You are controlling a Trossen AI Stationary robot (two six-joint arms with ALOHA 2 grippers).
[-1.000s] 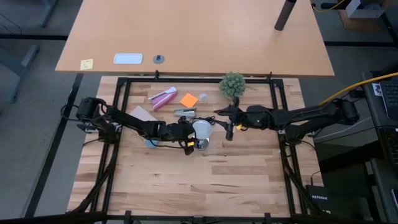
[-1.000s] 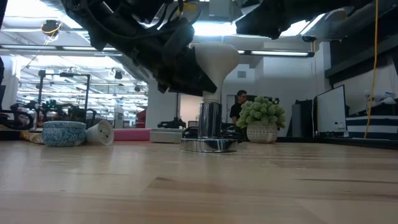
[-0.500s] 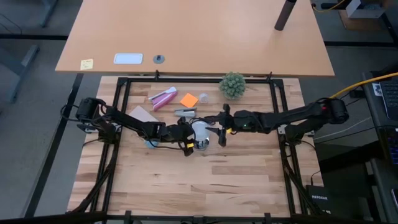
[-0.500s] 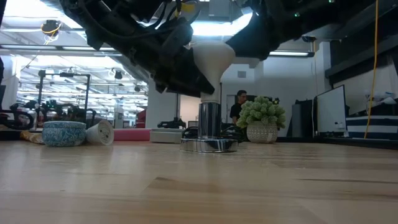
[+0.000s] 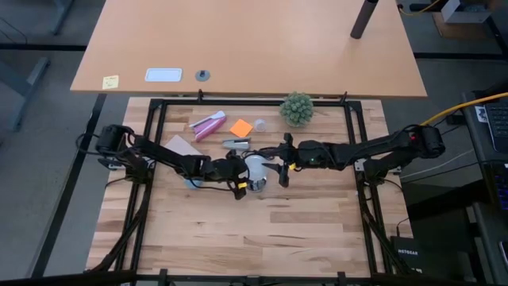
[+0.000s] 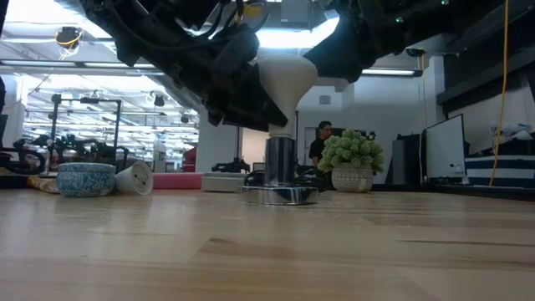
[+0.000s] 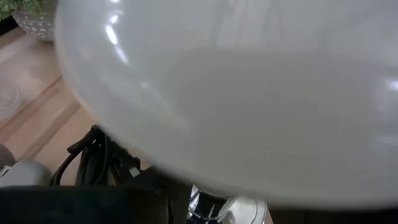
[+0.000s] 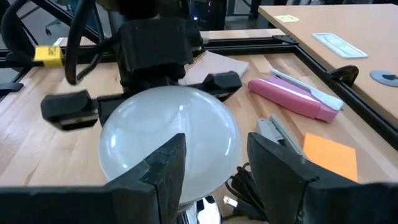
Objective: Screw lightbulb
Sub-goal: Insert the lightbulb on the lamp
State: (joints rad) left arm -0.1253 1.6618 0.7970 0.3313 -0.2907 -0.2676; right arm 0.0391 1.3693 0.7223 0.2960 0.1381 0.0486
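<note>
The white frosted lightbulb [image 5: 255, 166] stands dome up, leaning slightly, with its threaded neck [image 6: 282, 132] on the shiny metal socket [image 6: 280, 171] in the middle of the table. My left gripper [image 5: 243, 171] reaches in from the table's left and is part closed on the bulb. My right gripper [image 8: 214, 158] comes from the table's right, open, with its fingertips just in front of the dome's right side [image 8: 217, 134]. In the left wrist view the dome [image 7: 236, 106] nearly fills the picture. My left gripper pinches the bulb's narrow lower part between its two fingers [image 8: 65, 107], one on each side. The fingers come from the table's left, slanting a little downward. The bulb stays nearly upright, its neck resting in the socket's top. My right gripper is close against the dome; whether a finger touches it I cannot tell.
A green plant ball [image 5: 297, 108] stands at the far side, just right of the middle. A pink item [image 5: 208, 125], an orange note [image 5: 240, 127] and a grey oblong item [image 5: 236, 144] lie behind the bulb. A blue-white bowl [image 6: 85, 179] and a tipped cup [image 6: 135, 178] sit at the left. The near half is bare wood.
My right gripper has come down and toward the table's left, up to the bulb's dome, rolling a little as it went; for the last half second it has kept still. The bulb and my left gripper have stayed in place.
</note>
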